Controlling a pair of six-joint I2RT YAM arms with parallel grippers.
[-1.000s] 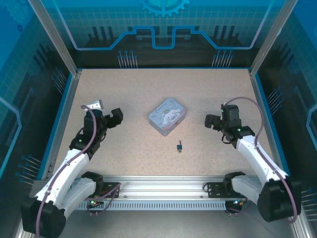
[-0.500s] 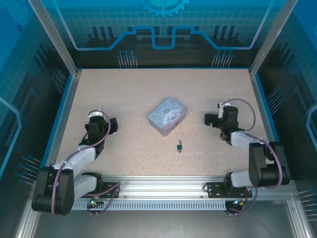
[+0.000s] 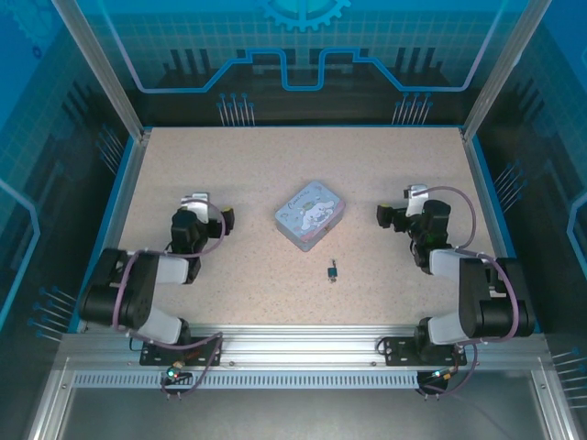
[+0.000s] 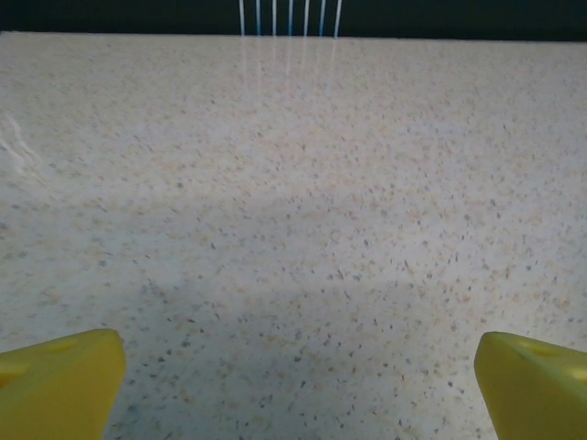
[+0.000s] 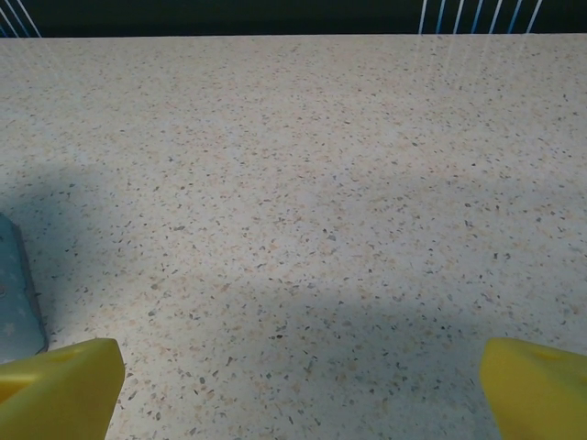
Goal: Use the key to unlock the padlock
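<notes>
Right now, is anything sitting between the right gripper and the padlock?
Nothing visible does. Bare table separates the right gripper from the padlock; the tin sits farther back, off that line.

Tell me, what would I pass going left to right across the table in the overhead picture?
Left tool → pale blue cartoon tin → right tool.
</notes>
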